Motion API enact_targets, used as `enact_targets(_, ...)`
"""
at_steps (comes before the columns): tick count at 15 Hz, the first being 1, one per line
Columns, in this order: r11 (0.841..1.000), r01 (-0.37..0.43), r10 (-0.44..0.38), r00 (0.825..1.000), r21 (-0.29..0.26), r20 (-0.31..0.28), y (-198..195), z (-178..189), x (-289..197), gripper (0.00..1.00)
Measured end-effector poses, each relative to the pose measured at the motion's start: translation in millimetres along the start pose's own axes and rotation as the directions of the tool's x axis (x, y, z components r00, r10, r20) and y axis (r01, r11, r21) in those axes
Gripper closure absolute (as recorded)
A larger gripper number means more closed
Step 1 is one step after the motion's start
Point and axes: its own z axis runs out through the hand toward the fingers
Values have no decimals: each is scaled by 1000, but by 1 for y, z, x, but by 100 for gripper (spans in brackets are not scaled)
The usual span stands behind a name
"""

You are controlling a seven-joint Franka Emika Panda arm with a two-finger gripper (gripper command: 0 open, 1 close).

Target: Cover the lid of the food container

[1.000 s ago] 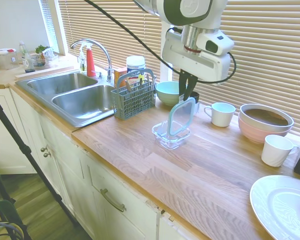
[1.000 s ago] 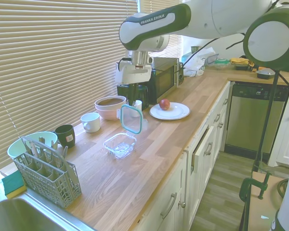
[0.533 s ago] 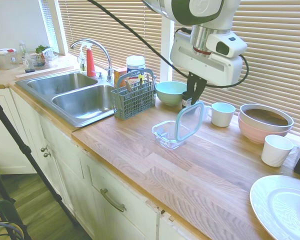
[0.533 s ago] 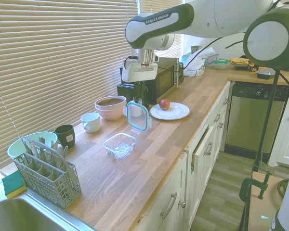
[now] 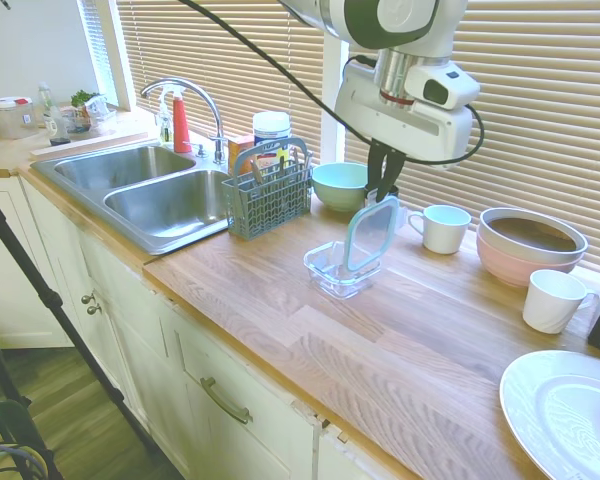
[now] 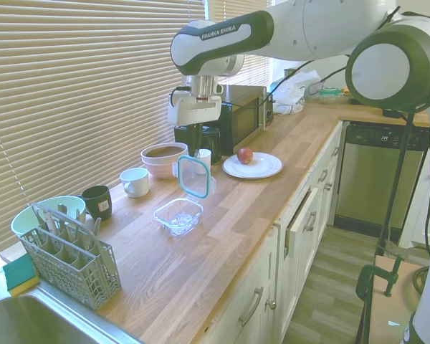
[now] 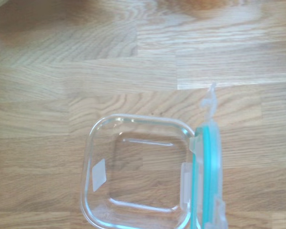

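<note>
Above the wooden countertop (image 5: 430, 330) we see the white arm's gripper (image 5: 383, 192) clenched on the top edge of the lid (image 5: 369, 235), which hangs upright on its edge, teal rim seal facing out. Our second exterior view shows the same: the lid (image 6: 194, 176) dangles from the gripper (image 6: 196, 153), clear of the counter. Below it sits the food container (image 5: 337, 267), a shallow clear square dish resting open on the wood; the lid's lower edge hangs just over the container's far side, near it, though we cannot tell whether the two touch. From the wrist view we look straight down into the container (image 7: 136, 171), with the lid (image 7: 207, 176) seen edge-on along one of its sides. Behind the container stand a mint-green bowl (image 5: 340, 184), a white mug (image 5: 445, 227) and a pink bowl (image 5: 531, 243); a grey cutlery basket (image 5: 268, 192) sits beside the steel sink (image 5: 150, 190). A white plate (image 6: 252, 165) carries a red apple (image 6: 245, 155)
</note>
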Motion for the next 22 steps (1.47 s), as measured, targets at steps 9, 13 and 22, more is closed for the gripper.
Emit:
enact_targets(9, 1000, -29, 29, 1000, -5, -5, 14, -1, 11, 100)
enact_targets(13, 999, -34, 34, 999, -15, 5, 16, 8, 14, 100)
enact_targets(22, 1000, -9, 10, 1000, -26, 5, -3, 16, 6, 100)
